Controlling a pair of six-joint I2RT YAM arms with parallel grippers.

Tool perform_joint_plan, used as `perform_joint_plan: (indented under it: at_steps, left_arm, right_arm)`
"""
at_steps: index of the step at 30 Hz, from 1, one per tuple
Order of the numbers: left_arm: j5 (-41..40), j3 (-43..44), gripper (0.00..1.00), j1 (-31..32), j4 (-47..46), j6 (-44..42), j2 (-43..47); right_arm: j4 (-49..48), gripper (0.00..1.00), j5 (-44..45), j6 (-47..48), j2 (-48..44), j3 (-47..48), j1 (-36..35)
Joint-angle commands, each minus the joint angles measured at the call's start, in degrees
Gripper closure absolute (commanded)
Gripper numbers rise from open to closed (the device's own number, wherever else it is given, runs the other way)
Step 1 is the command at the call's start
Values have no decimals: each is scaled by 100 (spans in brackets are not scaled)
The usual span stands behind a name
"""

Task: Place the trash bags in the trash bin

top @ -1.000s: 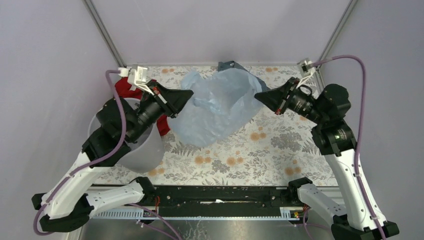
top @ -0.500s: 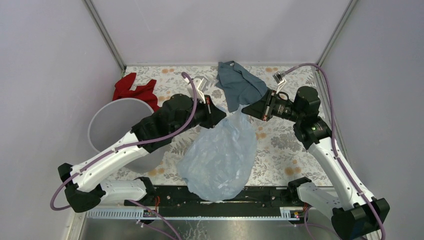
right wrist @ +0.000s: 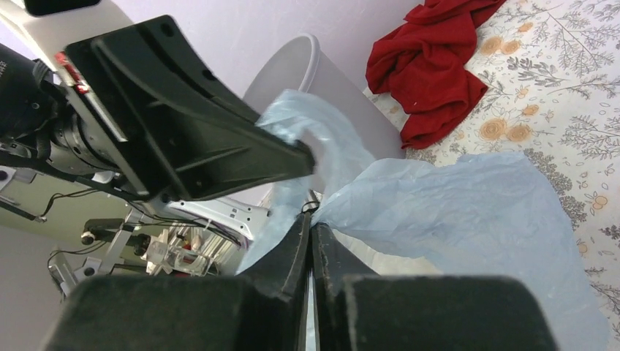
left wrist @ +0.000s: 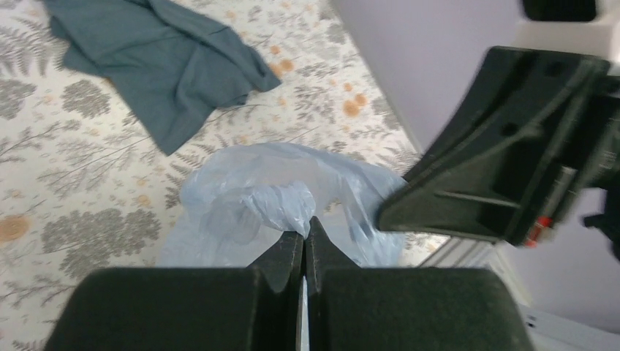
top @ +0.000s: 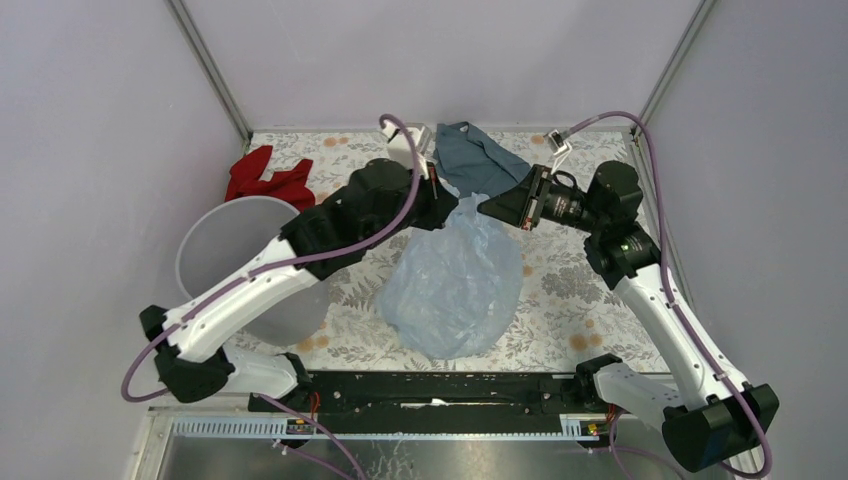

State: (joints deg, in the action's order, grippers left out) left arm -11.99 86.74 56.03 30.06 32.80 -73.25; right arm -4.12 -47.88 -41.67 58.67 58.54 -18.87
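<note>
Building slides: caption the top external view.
Left gripper and right gripper pinch crinkly pale blue plastic bag outside round light grey plastic bin.

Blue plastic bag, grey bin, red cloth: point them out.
Pale blue translucent plastic bag (top: 455, 292), top view, its middle.
Round light grey plastic bin (top: 225, 235), top view, inner wall.
Crumpled red cloth (top: 270, 183), top view, centre.

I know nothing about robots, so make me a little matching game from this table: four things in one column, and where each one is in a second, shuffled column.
Things:
1. trash bag
2. trash bin
3. red cloth
4. teal-grey cloth

Places:
A. lying at the far edge of the table, near its middle
B. standing upright at the left side
C. pinched at its top by the left gripper and the right gripper
D. crumpled in the far left corner, behind the bin

Pairs: 1-C, 2-B, 3-D, 4-A.
</note>
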Motion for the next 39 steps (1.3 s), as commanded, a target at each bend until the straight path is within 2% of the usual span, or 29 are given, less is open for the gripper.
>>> perform_joint_plan:
  at_steps: [1, 3, 8, 11, 19, 23, 25, 28, 34, 36, 38, 39]
  left_arm:
    - [-625, 502, 100, -13, 551, -165, -539]
    - [-627, 541, 100, -21, 544, -147, -700]
    - [-555, 537, 100, -30, 384, -124, -734]
    - [-478, 607, 100, -44, 360, -125, -759]
    - [-412, 724, 100, -80, 335, -103, -799]
    - [-368, 787, 100, -88, 341, -84, -851]
    - [-312, 784, 100, -89, 315, -64, -869]
    - [-286, 807, 100, -90, 313, -44, -878]
    - [-282, 825, 100, -106, 340, -28, -822]
    - [-240, 848, 100, -121, 387, -33, -822]
    - [-159, 871, 99, -142, 424, -62, -801]
    - [-149, 887, 92, -139, 456, -89, -771]
  right_arm:
    - [-379, 90, -178, 35, 144, 98, -128]
    - [-378, 83, -157, 146, 174, -39, -210]
    - [33, 51, 28, 690, 56, -59, -248]
    - [181, 38, 183, 858, 50, -56, -329]
    - [1232, 25, 1388, 1541, 100, 246, -995]
    - [1435, 23, 2031, 1623, 55, 320, -1340]
    - [1340, 27, 2183, 1563, 23, 295, -1438]
    - [1113, 40, 2190, 1363, 51, 209, -1509]
    - [645, 41, 2078, 992, 178, -16, -1604]
    - [478, 58, 2043, 935, 174, -83, -1624]
    - [468, 87, 2181, 915, 159, -110, -1624]
    - [495, 99, 2293, 917, 147, -114, -1623]
